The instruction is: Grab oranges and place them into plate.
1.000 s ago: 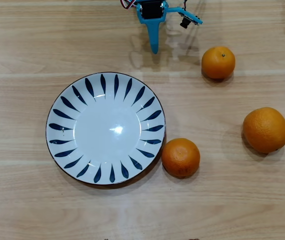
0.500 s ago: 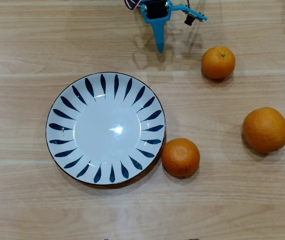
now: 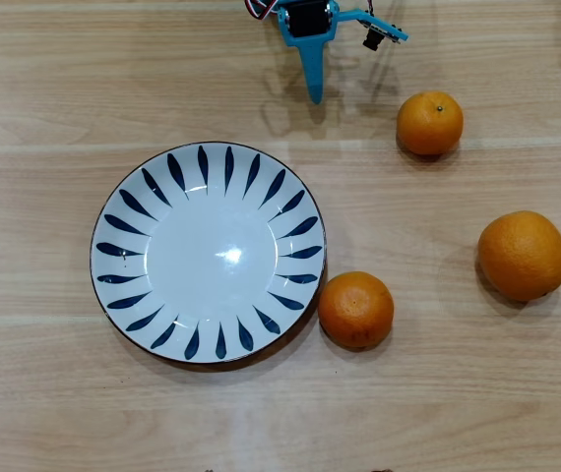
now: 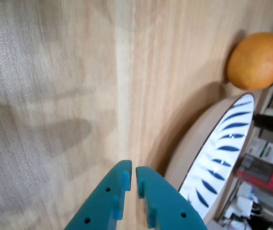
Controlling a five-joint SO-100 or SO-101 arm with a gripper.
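In the overhead view the white plate [image 3: 209, 253] with dark blue leaf strokes lies left of centre with nothing on it. One small orange [image 3: 356, 310] rests against its lower right rim. Another small orange [image 3: 429, 123] sits at the upper right, and a larger orange [image 3: 523, 255] lies at the right. My blue gripper [image 3: 314, 95] points down from the top edge, above the plate and left of the upper orange, apart from both. The wrist view shows the gripper [image 4: 132, 169] shut and holding nothing, with the plate [image 4: 225, 143] and one orange [image 4: 257, 61] to its right.
Everything rests on a light wooden table [image 3: 44, 393]. Bare wood surrounds the plate on the left and below. Cluttered boxes [image 4: 266, 167] show at the right edge of the wrist view.
The gripper shifted slightly to the right and toward the top edge of the overhead view, then held still. The oranges and plate have not moved.
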